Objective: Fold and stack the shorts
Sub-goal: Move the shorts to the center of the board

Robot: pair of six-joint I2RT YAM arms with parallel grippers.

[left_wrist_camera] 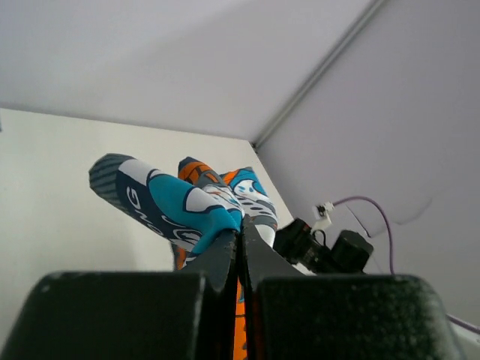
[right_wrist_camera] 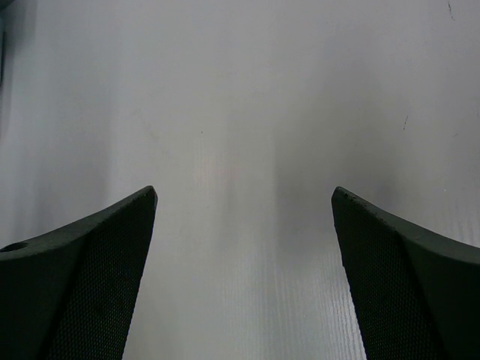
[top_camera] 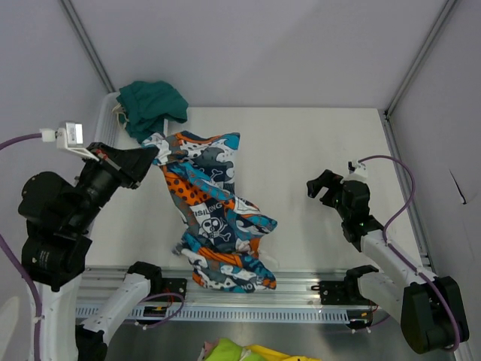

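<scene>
Left fingers (left_wrist_camera: 216,264) clench the patchwork shorts (top_camera: 218,218), held up unfolded; right fingers (right_wrist_camera: 82,292) gape empty. Green shorts (top_camera: 154,105) lie crumpled at the desk's far-left corner. Nothing folded yet.

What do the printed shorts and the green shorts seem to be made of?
Printed shorts: thin matte cloth, perhaps synthetic; it drapes in sharp creases from the left tool. Green shorts: soft matte fabric, perhaps cotton; it lies crumpled in rounded folds.
</scene>
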